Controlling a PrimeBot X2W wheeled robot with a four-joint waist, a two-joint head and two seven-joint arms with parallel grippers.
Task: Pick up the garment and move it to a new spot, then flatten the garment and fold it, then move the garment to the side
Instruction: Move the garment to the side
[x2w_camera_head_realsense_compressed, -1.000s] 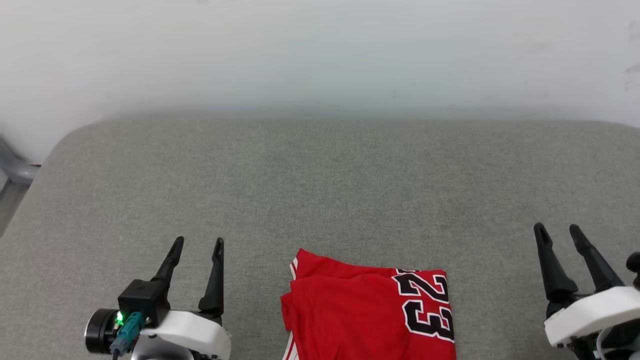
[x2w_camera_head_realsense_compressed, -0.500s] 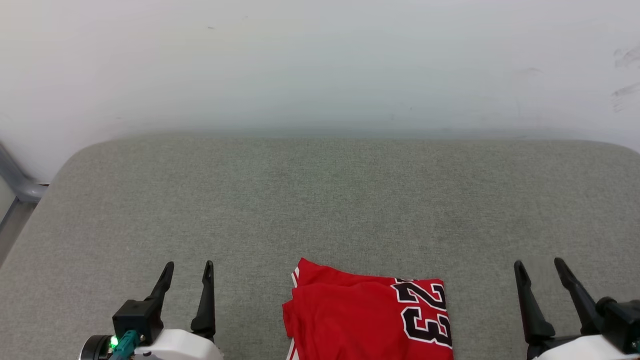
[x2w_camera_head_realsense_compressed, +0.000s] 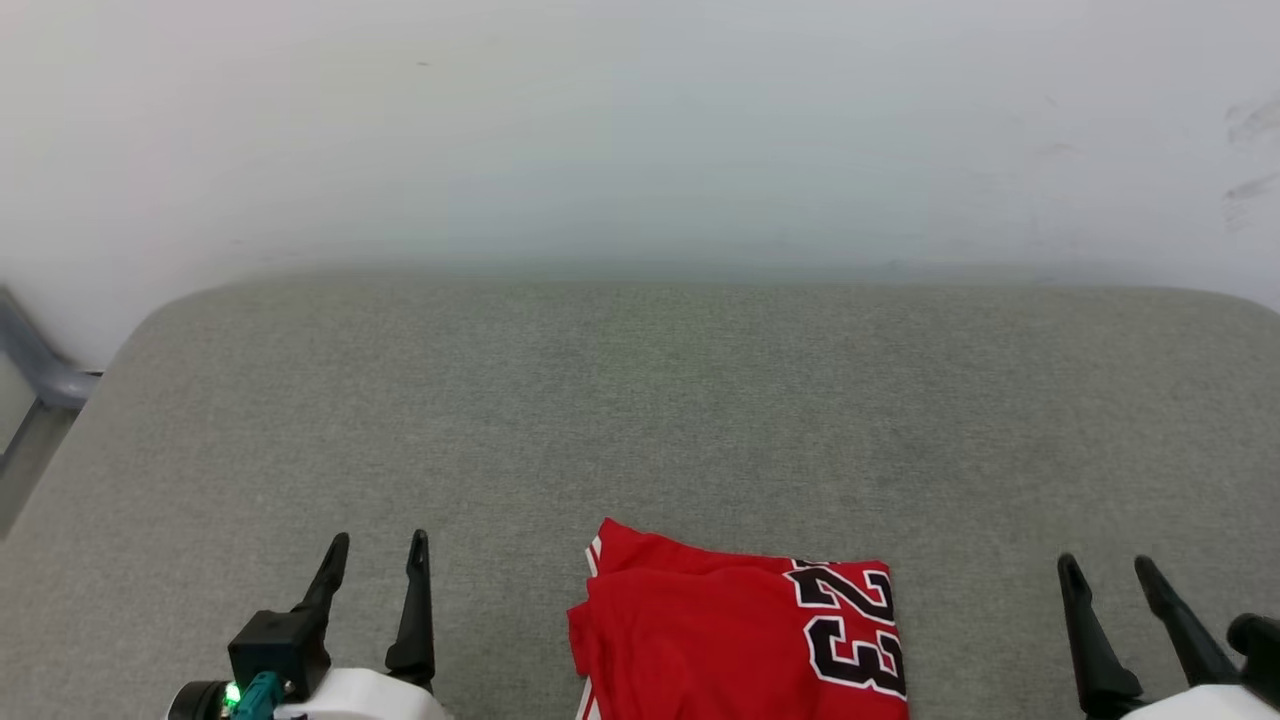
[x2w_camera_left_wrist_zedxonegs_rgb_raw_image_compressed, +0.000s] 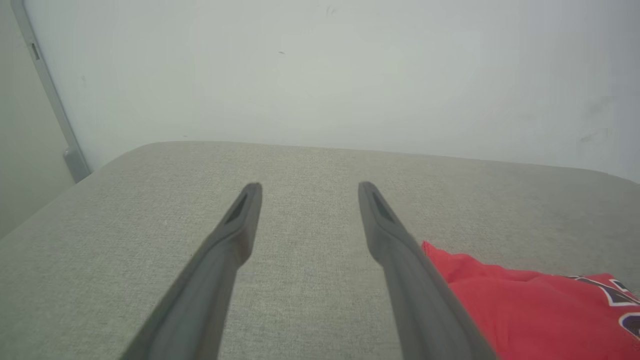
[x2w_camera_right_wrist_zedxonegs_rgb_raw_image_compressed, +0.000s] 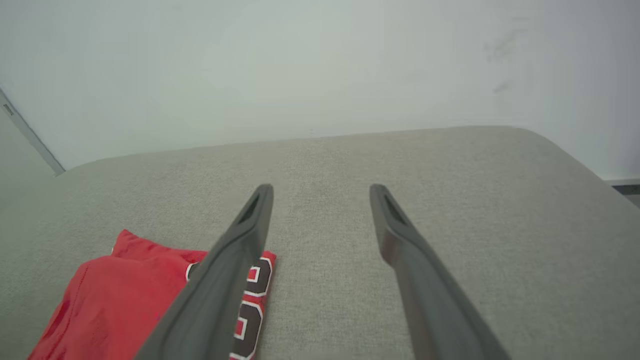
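- The garment (x2w_camera_head_realsense_compressed: 735, 630), a folded red jersey showing a black-and-white "23", lies on the grey fabric surface (x2w_camera_head_realsense_compressed: 640, 400).
- Your left gripper (x2w_camera_head_realsense_compressed: 378, 542) and right gripper (x2w_camera_head_realsense_compressed: 1105, 568) flank it without touching, jaws spread.

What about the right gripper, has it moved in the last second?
Yes. The right gripper has pulled back toward the robot: its tips reached well past the garment's far edge before, and now sit about level with it.

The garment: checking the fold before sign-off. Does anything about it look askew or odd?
The garment is folded unevenly: its far-left corner pokes past the upper layer and striped trim peeks out along the left edge. No damage visible.
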